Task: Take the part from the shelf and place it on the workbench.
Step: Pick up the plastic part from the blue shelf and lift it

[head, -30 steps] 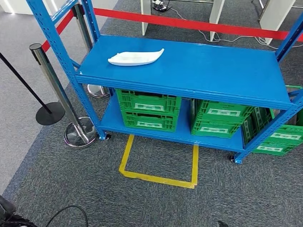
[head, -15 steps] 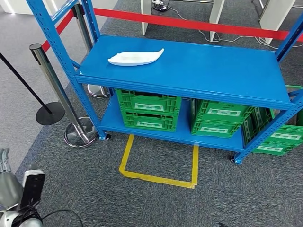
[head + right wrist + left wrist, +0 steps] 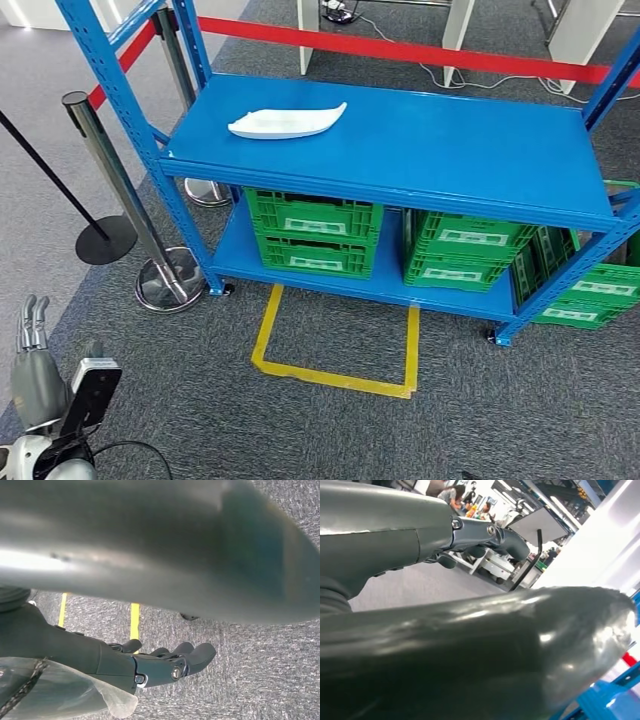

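A white, boat-shaped part [image 3: 287, 122] lies on the top board of the blue shelf [image 3: 423, 150], toward its left end. My left hand [image 3: 30, 370] rises at the lower left of the head view, well short of the shelf, fingers pointing up and apart, holding nothing. In the left wrist view the left hand [image 3: 482, 535] has its fingers stretched out with nothing in them. The right wrist view has my right hand [image 3: 166, 662] hanging over the grey carpet, fingers loosely extended and empty.
Green crates [image 3: 317, 232] fill the shelf's lower board, and more [image 3: 596, 290] stand at the right. A yellow tape outline [image 3: 340, 360] marks the carpet before the shelf. Stanchion posts [image 3: 113, 170] with a red belt [image 3: 392, 48] stand left and behind.
My left arm has come up into the head view from the lower left, and the hand is now higher than half a second ago. The shelf and the part have not moved.
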Motion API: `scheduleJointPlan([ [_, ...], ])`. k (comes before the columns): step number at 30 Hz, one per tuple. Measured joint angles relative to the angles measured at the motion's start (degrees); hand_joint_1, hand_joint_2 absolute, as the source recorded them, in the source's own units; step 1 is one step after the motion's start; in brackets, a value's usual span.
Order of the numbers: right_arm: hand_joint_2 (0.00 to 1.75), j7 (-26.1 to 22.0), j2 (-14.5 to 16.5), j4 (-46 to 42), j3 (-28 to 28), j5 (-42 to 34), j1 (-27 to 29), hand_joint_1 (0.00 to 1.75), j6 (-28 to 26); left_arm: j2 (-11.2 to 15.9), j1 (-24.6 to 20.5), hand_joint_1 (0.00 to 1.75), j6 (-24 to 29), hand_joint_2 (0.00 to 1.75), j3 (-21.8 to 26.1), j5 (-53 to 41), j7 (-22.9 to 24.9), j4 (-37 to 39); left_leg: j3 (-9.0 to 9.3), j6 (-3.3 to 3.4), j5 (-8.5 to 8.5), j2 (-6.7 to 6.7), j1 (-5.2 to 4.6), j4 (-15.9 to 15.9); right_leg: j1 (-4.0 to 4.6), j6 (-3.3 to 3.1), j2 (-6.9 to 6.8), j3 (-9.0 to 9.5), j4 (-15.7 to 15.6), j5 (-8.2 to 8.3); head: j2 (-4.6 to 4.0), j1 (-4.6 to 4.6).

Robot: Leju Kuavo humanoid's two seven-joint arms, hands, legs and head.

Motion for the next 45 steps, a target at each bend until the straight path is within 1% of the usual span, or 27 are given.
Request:
scheduleJointPlan([
  [4,0.0,0.27,-0.01,0.0,0.04,0.6,-0.07,0.0,0.31,1.88,-1.66,0.0,-2.07,1.75,-2.67,-3.92,2.77,0.03,0.0,0.0,0.01,0.0,0.0,0.0,0.0,0.0,-0.01,0.0,0.0,0.0,0.0,0.0],
  [7,0.0,0.78,-0.01,0.0,0.24,1.18,-0.24,0.0,0.48,3.69,-4.07,0.0,-4.9,1.75,-5.74,-6.64,4.21,0.39,0.01,-0.01,0.01,-0.01,0.0,0.01,0.0,0.0,-0.01,0.02,0.0,0.01,0.0,0.01],
  [13,0.0,1.59,-0.07,0.0,0.87,2.34,-0.71,0.0,0.75,6.95,-10.04,0.0,-9.71,1.75,-13.05,-11.31,5.51,2.08,0.01,-0.01,0.02,-0.01,0.0,0.03,0.0,0.0,0.0,0.04,0.01,0.02,-0.01,0.01],
  [16,0.0,1.94,-0.13,0.0,1.19,2.67,-1.0,0.0,0.87,8.03,-12.32,0.0,-10.81,1.75,-16.33,-12.78,6.16,2.93,0.01,-0.01,0.01,0.0,-0.01,0.03,0.0,0.0,0.03,0.04,0.01,0.01,-0.01,0.01],
  [19,0.0,2.25,-0.18,0.0,1.36,2.85,-1.22,0.0,1.04,8.88,-13.77,0.0,-10.88,1.75,-18.56,-13.17,6.64,3.45,0.0,0.0,0.0,0.01,-0.01,0.03,-0.01,0.0,0.03,0.03,0.01,0.01,0.0,0.01],
  [23,0.0,2.45,-0.24,-0.02,1.6,3.32,-1.37,0.0,1.2,9.81,-14.73,0.0,-10.26,0.0,-20.62,-12.32,6.78,3.84,0.0,0.0,0.0,0.01,-0.01,0.03,0.0,0.0,0.04,0.02,0.01,0.01,-0.01,-0.01],
  [30,0.0,2.56,-0.38,-0.08,1.66,4.15,-1.41,0.0,1.24,10.14,-14.86,0.0,-6.93,0.0,-22.09,-9.57,4.11,3.85,0.0,0.0,0.0,0.01,0.0,0.03,0.0,0.0,0.04,0.03,0.01,0.01,-0.01,0.01],
  [34,0.0,2.69,-0.38,-0.09,1.66,4.38,-1.42,0.0,1.21,10.14,-14.86,0.0,-5.97,0.0,-22.34,-9.33,3.24,3.85,-0.01,0.02,-0.03,0.01,-0.03,0.08,-0.05,0.03,0.04,0.04,-0.04,0.03,0.0,0.01],
  [36,0.0,2.74,-0.38,-0.09,1.67,4.42,-1.44,0.0,1.22,10.2,-14.88,0.0,-5.76,0.0,-22.45,-9.28,3.02,3.85,-0.05,0.47,-0.11,0.0,-0.23,0.27,-0.31,0.33,-0.01,0.08,-0.26,0.2,-0.01,-0.02],
  [37,0.0,2.77,-0.38,-0.11,1.68,4.44,-1.48,0.0,1.23,10.25,-14.93,0.0,-5.66,0.0,-22.51,-9.25,2.91,3.84,0.02,0.86,-0.07,0.0,-0.36,0.1,-0.43,0.57,-0.04,0.2,-0.53,0.34,-0.01,-0.04],
  [38,0.0,2.8,-0.38,-0.17,1.68,4.45,-1.51,0.0,1.24,10.29,-14.95,0.0,-5.59,0.0,-22.57,-9.22,2.8,3.76,0.45,1.31,0.22,0.0,-0.37,-0.64,-0.45,0.81,-0.08,0.46,-0.98,0.42,-0.01,-0.06],
  [39,0.0,2.81,-0.4,-0.25,1.68,4.47,-1.54,0.0,1.24,10.3,-15.02,0.0,-5.51,0.0,-22.63,-9.2,2.71,3.68,1.14,1.66,0.63,0.06,-0.25,-1.81,-0.42,0.92,-0.03,0.56,-0.98,0.18,-0.01,-0.01],
  [40,0.0,2.8,-0.42,-0.32,1.67,4.48,-1.59,0.0,1.25,10.3,-15.13,0.0,-5.45,0.0,-22.7,-9.16,2.64,3.6,1.9,1.97,1.09,0.11,-0.08,-3.04,-0.36,1.0,0.12,0.2,-0.01,-0.49,-0.01,0.13],
  [41,0.0,2.8,-0.46,-0.38,1.67,4.48,-1.61,0.0,1.26,10.27,-15.22,0.0,-5.41,0.0,-22.79,-9.12,2.6,3.52,2.58,2.16,1.48,0.16,0.13,-4.03,-0.35,1.07,0.3,-0.94,2.29,-1.61,-0.02,0.3],
  [42,0.0,2.8,-0.51,-0.39,1.66,4.48,-1.64,0.0,1.27,10.25,-15.27,0.0,-5.38,0.0,-22.88,-9.07,2.57,3.52,2.91,2.26,1.62,0.21,0.23,-4.5,-0.43,1.16,0.48,-2.83,5.82,-3.02,-0.02,0.49],
  [43,0.0,2.83,-0.57,-0.39,1.67,4.48,-1.65,0.0,1.28,10.25,-15.26,0.0,-5.37,0.0,-22.96,-9.02,2.57,3.53,3.0,2.26,1.61,0.19,0.28,-4.6,-0.55,1.37,0.58,-5.2,9.79,-4.3,-0.02,0.59],
  [44,0.0,2.86,-0.62,-0.39,1.67,4.48,-1.58,0.0,1.29,10.25,-15.17,0.0,-5.38,0.0,-23.01,-8.98,2.57,3.54,3.06,2.11,1.46,0.12,0.35,-4.56,-0.72,1.65,0.59,-7.28,12.8,-4.8,-0.02,0.65],
  [45,0.0,2.89,-0.66,-0.39,1.68,4.48,-1.48,0.0,1.29,10.24,-15.06,0.0,-5.39,0.0,-23.04,-8.96,2.58,3.54,3.19,1.86,1.23,0.01,0.48,-4.47,-0.94,1.96,0.58,-8.5,13.95,-4.23,-0.02,0.64],
])
